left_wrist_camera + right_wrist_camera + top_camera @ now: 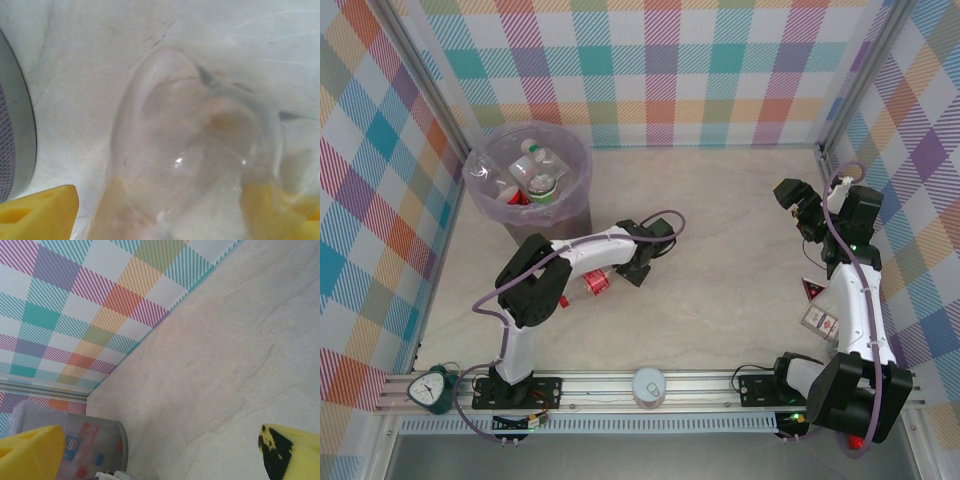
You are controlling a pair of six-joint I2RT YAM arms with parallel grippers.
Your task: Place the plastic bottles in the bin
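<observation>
Although from above the left tool (638,262) merely sits low beside a red-labelled bottle (595,285), its wrist camera shows fingers (40,212) apart around the clear body, unclamped, the bin (12,130) just to its left, while the right tool (160,450) gapes empty

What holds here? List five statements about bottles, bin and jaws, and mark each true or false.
1. The bin holds several bottles. True.
2. The right jaws grip a bottle. False: they stand wide open with nothing between them.
3. A clear bottle lies between the left jaws. True.
4. The bin stands at the near right of the table. False: it stands at the far left.
5. Every bottle is inside the bin. False: the clear bottle between the left jaws lies outside it.
</observation>
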